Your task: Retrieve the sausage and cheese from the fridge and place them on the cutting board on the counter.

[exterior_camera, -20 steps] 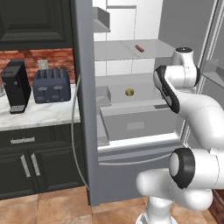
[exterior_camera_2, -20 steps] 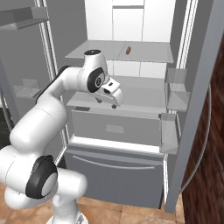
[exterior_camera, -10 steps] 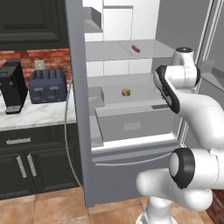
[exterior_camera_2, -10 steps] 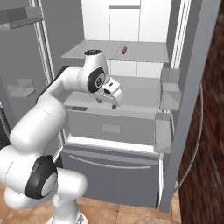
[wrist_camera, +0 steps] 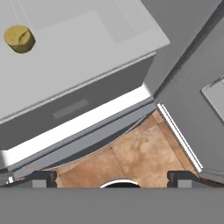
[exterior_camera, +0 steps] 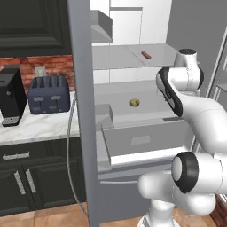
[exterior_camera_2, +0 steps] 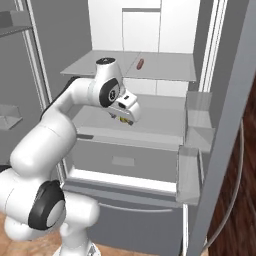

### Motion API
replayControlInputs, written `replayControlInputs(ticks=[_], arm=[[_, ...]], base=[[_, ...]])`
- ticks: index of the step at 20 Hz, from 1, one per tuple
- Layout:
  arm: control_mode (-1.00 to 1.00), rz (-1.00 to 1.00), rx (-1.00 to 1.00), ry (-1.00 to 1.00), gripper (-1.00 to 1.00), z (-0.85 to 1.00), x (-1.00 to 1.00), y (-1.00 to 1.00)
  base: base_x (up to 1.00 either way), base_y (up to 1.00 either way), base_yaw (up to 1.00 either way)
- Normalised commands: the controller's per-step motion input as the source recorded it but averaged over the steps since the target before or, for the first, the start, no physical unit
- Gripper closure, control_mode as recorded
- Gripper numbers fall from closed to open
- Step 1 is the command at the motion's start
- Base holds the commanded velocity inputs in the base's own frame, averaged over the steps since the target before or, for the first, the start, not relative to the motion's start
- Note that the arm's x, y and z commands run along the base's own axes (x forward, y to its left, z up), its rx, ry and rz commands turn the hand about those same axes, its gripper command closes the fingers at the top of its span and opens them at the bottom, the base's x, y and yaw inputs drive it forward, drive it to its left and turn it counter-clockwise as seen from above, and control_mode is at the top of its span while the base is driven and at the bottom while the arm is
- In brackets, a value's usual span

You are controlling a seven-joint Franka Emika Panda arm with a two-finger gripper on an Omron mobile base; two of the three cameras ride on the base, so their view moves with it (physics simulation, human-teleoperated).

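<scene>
Grey steel fridge (exterior_camera: 84,111) stands with doors open; the arm waits in front of the shelves. Gripper (exterior_camera_2: 128,111) hangs over the floor in front of the lower shelf, fingers wide apart and holding nothing. In the hand view the two tips show far apart at the bottom, w/ floor tiles between them.

Sausage (exterior_camera: 146,55) lies on the upper shelf, towards the back, well apart from the gripper. Cheese (exterior_camera: 135,103) sits on the lower shelf (exterior_camera_2: 160,127), nearer; in the hand view it is at the top left corner (wrist_camera: 19,38), so the hand is not aimed at it yet. Counter (exterior_camera: 35,126) is left of the fridge, w/ a toaster (exterior_camera: 48,94) and a black coffee machine (exterior_camera: 11,99); I cannot find the cutting board here.

Risks, in my judgement: both items are very small, so a little offset and the fingers close on air or push the piece deeper. Reaching for the sausage, the wrist may hit the upper shelf edge, bc the gap between shelves looks tight. Also the left door is close to the arm's way back to the counter.
</scene>
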Motion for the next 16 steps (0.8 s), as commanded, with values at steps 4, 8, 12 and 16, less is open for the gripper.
replayControlInputs(ticks=[4, 8, 12, 16], arm=[[1.0, 0.0, 0.0, 0.0, -1.0, 0.0, 0.0, 0.0], [1.0, 0.0, 0.0, 0.0, -1.0, 0.0, 0.0, 0.0], [1.0, 0.0, 0.0, 0.0, -1.0, 0.0, 0.0, 0.0], [1.0, 0.0, 0.0, 0.0, -1.0, 0.0, 0.0, 0.0]], base=[[0.54, -0.29, 0.0], [0.03, -0.42, 0.03], [0.09, -0.25, 0.03], [0.21, -0.06, 0.05]])
